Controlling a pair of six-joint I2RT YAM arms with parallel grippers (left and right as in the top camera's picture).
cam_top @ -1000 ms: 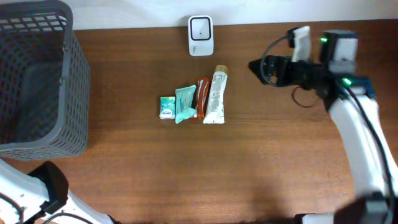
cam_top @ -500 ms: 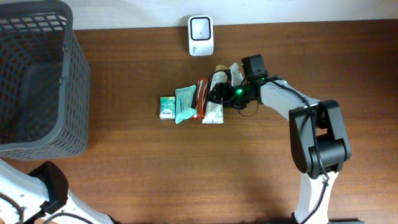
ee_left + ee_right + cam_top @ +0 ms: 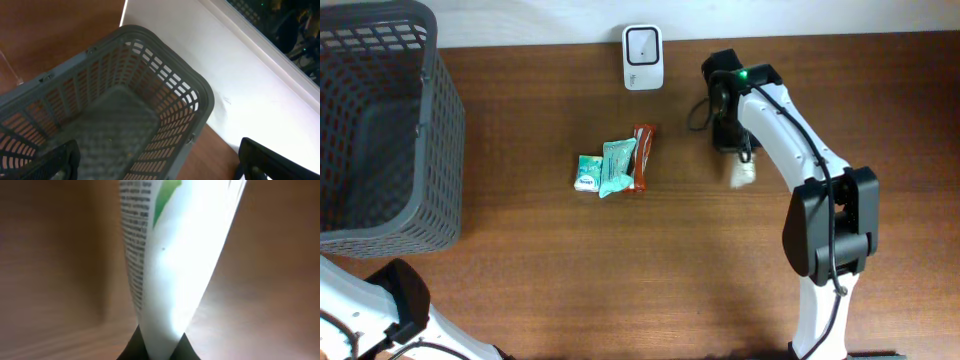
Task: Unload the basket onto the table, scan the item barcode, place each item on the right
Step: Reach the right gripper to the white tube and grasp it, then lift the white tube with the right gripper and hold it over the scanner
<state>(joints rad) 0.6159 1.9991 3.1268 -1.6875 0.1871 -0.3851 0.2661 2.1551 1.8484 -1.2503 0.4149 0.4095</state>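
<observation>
My right gripper (image 3: 734, 152) is shut on a white tube with green print (image 3: 741, 173), held above the table right of the item row. In the right wrist view the tube (image 3: 170, 255) fills the middle, and the dark fingertips (image 3: 134, 345) pinch its lower end. The white barcode scanner (image 3: 643, 57) stands at the back edge, left of that gripper. Over the basket my left gripper (image 3: 160, 165) hangs open, with nothing between its fingers.
A grey mesh basket (image 3: 438, 150) fills the far left, and its rim (image 3: 200, 90) shows under the left wrist. Two green packets (image 3: 588, 172) (image 3: 617, 165) and a brown bar (image 3: 642, 157) lie together mid-table. The left arm's base (image 3: 395, 295) sits at the bottom left.
The right gripper reached the row of items, shut on the white tube and carried it up and to the right. The tube's place beside the brown bar is now bare.
</observation>
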